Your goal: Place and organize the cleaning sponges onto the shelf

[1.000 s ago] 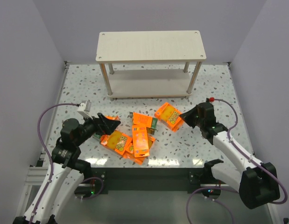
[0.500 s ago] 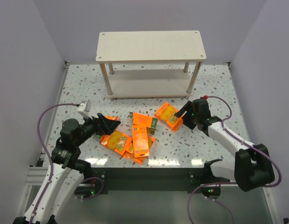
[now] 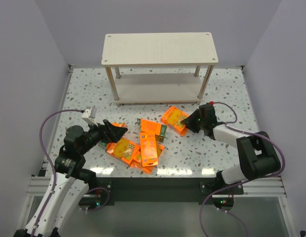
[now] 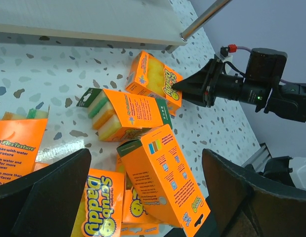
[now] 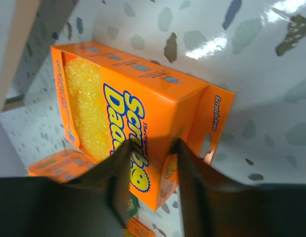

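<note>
The pale two-tier shelf (image 3: pixel 157 48) stands at the back; both boards are bare. Several orange sponge packs lie on the speckled table in front of it. One pack (image 3: pixel 173 117) lies apart at the right, close to the shelf's front right leg. My right gripper (image 3: pixel 186 121) is low on the table, its fingers pinching that pack's near corner (image 5: pixel 143 118), which still rests on the table. My left gripper (image 3: pixel 115 129) is wide open over the left pile (image 3: pixel 143 148); nothing sits between its fingers (image 4: pixel 49 187).
The shelf's front right leg (image 3: pixel 207 84) is just behind the right gripper. The lower board (image 4: pixel 83 19) shows in the left wrist view. A green-ended pack (image 3: pixel 153 128) lies mid-table. Side walls close in the table left and right.
My right arm has stretched forward and left, lowered to the table, and closed in on the right pack, which slid a little toward the shelf. The left arm has not moved.
</note>
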You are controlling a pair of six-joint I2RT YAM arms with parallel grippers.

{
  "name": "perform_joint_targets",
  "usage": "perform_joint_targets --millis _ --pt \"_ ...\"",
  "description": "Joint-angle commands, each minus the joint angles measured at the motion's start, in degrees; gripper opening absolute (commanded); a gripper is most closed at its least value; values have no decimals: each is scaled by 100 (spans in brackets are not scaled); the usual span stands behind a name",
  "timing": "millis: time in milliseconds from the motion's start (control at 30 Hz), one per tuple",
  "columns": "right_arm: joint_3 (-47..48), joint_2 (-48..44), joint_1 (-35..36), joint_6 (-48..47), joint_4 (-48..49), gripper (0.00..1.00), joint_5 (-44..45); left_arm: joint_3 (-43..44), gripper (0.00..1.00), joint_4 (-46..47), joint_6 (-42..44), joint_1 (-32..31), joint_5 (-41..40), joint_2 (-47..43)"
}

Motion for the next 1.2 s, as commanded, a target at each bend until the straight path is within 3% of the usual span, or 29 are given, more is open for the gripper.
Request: perform_joint_targets --millis 0,67,100,333,600,833,1167 --pt "-305 484 -17 128 289 23 277 120 100 67 41 -25 14 41" --pt "-358 642 -25 163 360 11 278 137 100 14 85 -25 -12 32" --pt "-358 686 -34 163 387 0 278 146 100 -4 85 -33 -12 32" --pt "-508 214 -140 146 308 0 58 146 100 5 94 -33 -30 49" --pt "-517 -1718 -227 286 -437 0 -65 164 100 146 76 -25 14 181" --pt "-314 -2345 -271 698 -668 0 -30 155 100 216 58 -25 23 216" --pt "-517 -1662 -271 2553 1448 0 910 181 100 225 6 -25 58 190"
